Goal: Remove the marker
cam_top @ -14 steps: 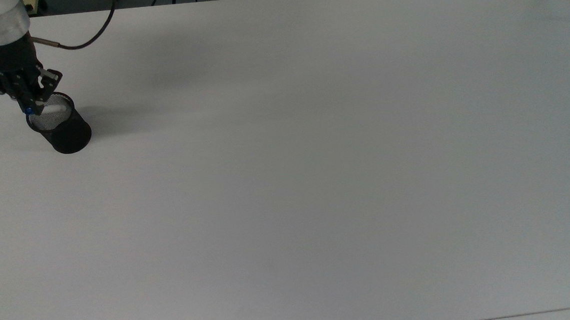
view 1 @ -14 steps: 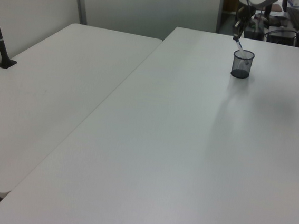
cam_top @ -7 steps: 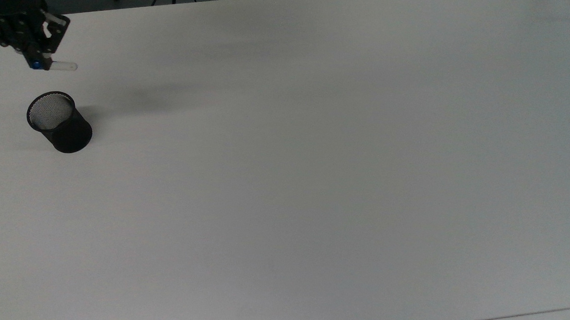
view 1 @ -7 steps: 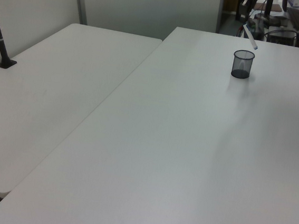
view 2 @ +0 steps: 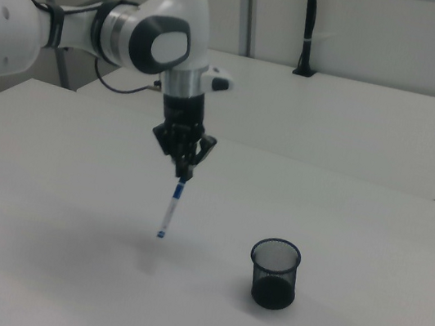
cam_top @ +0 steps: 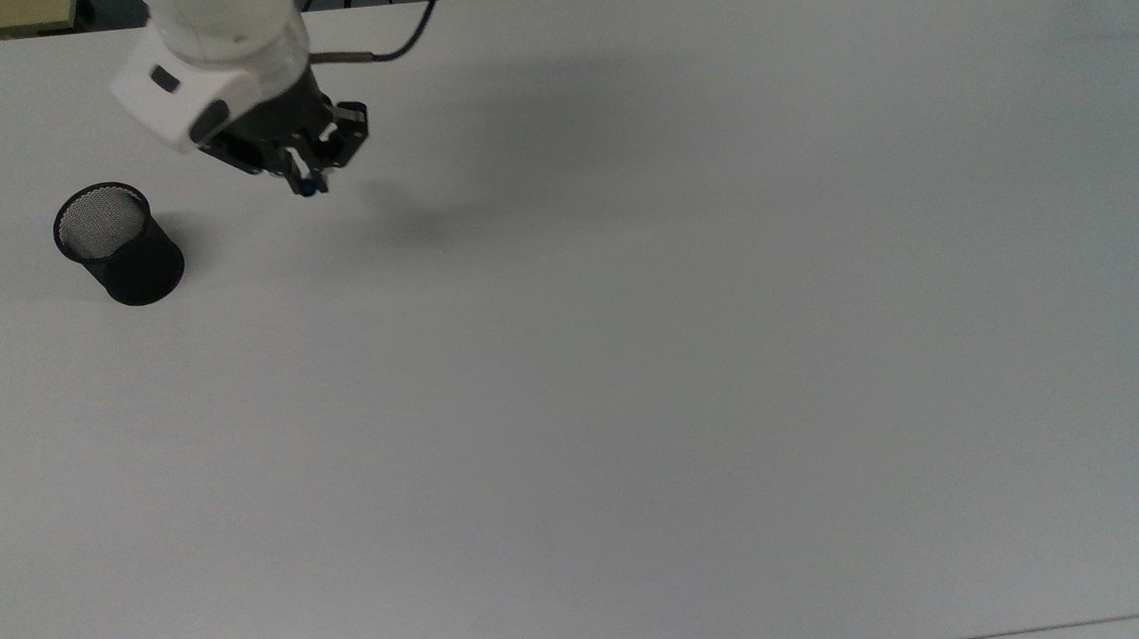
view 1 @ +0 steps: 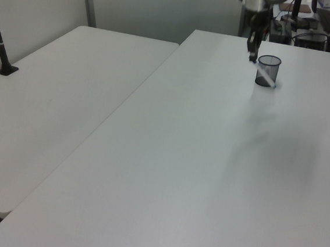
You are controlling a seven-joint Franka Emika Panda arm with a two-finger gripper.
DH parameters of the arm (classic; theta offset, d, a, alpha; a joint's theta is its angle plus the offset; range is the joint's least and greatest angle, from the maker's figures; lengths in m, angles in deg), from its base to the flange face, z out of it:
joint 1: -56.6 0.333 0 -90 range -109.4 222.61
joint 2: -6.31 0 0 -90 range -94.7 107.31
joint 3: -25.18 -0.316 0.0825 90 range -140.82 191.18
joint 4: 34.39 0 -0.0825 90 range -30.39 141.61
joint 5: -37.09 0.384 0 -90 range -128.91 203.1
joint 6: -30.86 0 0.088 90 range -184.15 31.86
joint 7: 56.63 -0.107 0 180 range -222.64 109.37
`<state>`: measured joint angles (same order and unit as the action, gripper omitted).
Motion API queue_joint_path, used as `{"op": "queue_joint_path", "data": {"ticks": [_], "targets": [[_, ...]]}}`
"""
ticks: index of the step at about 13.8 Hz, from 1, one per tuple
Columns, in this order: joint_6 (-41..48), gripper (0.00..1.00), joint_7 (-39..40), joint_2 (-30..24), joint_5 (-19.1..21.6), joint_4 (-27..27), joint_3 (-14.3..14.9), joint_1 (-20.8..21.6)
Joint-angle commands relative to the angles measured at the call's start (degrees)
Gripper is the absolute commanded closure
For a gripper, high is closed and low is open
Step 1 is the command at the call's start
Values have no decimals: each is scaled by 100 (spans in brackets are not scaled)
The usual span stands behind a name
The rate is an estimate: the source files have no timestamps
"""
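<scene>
While standing upright and empty on the white table (view 2: pixel 369 253), black mesh cup (view 2: pixel 274 273) sits nearest in the right view. Farther back, well apart: marker (view 2: pixel 171 208) hanging slightly tilted above the tabletop, upper end clamped between closed fingers of the gripper (view 2: pixel 183 168).

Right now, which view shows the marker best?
The right view: the marker hangs full length from the gripper, clear of the table. In the top view its blue end peeks out; in the left view it overlaps the mesh cup.
</scene>
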<state>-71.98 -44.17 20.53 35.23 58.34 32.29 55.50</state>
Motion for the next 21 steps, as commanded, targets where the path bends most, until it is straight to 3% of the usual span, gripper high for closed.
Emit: {"op": "queue_joint_path", "data": {"ticks": [1,5,6,7,8,9,10,11,16,21], "targets": [[53,87,-51,378,160,60,63,286],[-52,80,-323,783,160,43,63,365],[-52,66,-324,836,152,25,63,365],[-52,35,-333,827,151,25,63,365],[-35,22,-333,819,134,25,63,374],[-8,18,-341,775,125,17,63,409],[27,6,-376,731,125,-10,63,461],[53,1,-481,670,116,-97,63,523],[298,0,-1140,-163,55,-106,71,883],[764,0,-1220,-1052,-7,-45,54,1129]]}}
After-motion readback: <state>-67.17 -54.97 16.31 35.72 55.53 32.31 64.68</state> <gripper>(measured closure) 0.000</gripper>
